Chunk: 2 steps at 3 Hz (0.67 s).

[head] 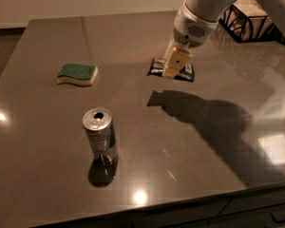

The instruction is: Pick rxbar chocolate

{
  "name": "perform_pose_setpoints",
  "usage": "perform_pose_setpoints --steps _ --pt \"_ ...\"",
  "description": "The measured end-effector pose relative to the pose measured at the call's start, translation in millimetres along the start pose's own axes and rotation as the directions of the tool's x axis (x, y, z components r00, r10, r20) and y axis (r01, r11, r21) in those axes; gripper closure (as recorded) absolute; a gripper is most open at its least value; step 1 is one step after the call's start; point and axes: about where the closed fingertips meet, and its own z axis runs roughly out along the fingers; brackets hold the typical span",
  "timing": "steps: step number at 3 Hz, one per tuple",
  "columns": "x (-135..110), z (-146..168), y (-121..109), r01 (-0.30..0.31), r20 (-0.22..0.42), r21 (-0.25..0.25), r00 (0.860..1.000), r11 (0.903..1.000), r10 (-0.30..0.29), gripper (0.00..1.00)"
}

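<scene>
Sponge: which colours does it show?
Sponge: green top, yellow base, camera view; gripper grips rxbar chocolate above table.

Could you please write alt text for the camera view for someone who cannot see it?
The gripper holds the rxbar chocolate just above a dark table, its shadow below. A green-and-yellow sponge lies at left; a silver can stands upright nearer the camera.
</scene>
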Motion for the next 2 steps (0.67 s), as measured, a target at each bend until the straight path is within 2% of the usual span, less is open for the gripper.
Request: perform_pose_setpoints --steps 1,2 --pt "-30.4 -29.0 3.8 0.057 0.077 -0.007 0.995 0.9983 -0.056 1.0" --pt "-30.4 -29.0 3.8 0.057 0.077 -0.007 0.995 0.9984 -0.056 1.0"
